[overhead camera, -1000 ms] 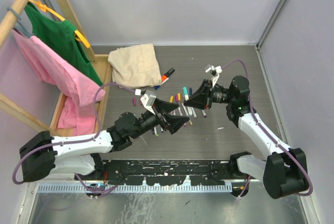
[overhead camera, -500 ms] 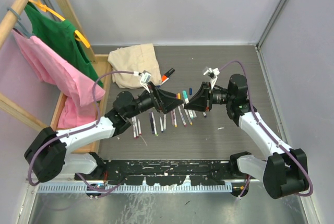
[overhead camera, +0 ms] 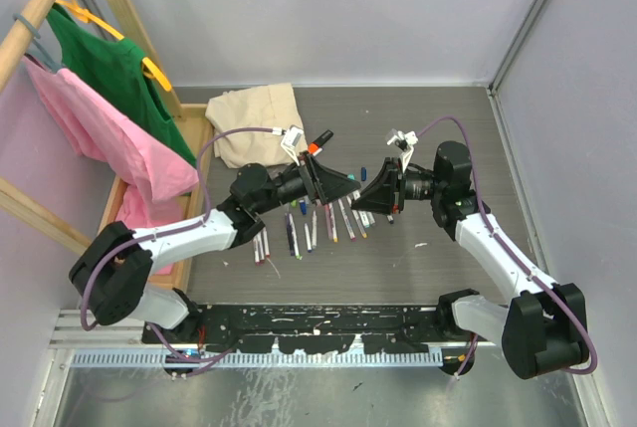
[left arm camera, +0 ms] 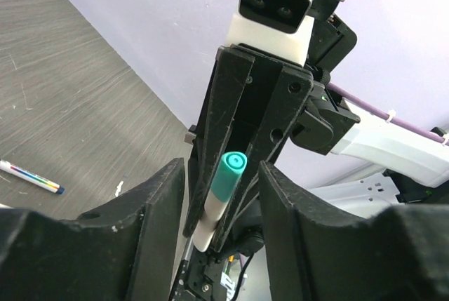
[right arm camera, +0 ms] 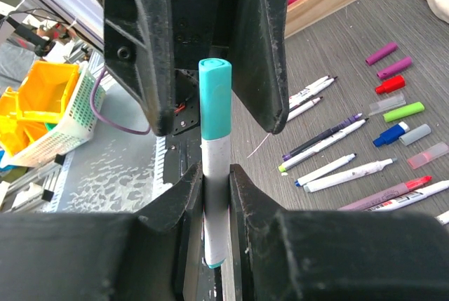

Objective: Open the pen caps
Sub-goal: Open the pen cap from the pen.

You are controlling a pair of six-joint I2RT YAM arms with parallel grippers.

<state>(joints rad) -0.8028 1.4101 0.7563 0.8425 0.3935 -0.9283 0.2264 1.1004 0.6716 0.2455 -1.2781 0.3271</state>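
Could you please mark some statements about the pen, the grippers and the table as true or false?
1. The right gripper clamps the teal-capped pen by its white barrel. True.
2. The left gripper has its fingers squeezed onto the teal cap. False: they flank it with gaps.
3. Loose caps lie on the table. True.
4. The teal cap is already off. False: it sits on the pen.

Teal cap (right arm camera: 214,97) on pen (right arm camera: 215,175), loose caps (right arm camera: 403,111) scattered
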